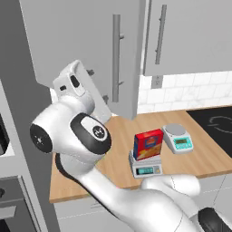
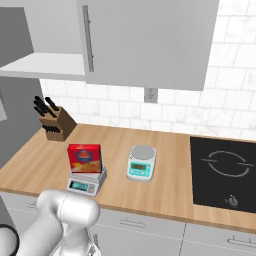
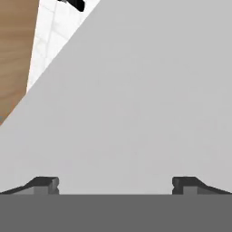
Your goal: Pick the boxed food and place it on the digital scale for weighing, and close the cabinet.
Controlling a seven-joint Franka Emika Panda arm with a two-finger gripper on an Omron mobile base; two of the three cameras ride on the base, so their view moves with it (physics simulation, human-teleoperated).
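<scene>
While standing on digital scale (image 2: 86,183), boxed food (image 2: 85,158) red, blue-sided

A red rectangular carton with blue sides and a yellow-orange picture (image 1: 148,144) stands upright on the light grey square scale with a teal display (image 1: 145,166), on the wooden worktop (image 1: 122,131). Just beside it to the right sits a round-pan scale with a white body and teal button panel. Above, the grey wall cabinet's flat door with a long metal bar handle (image 1: 86,45) hangs open, the white arm's hand (image 1: 77,88) close against it.

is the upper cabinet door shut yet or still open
Still open. In the right base view the cabinet shows its bare inner shelf. Its door swings out over the counter, with the open gripper facing it.
</scene>
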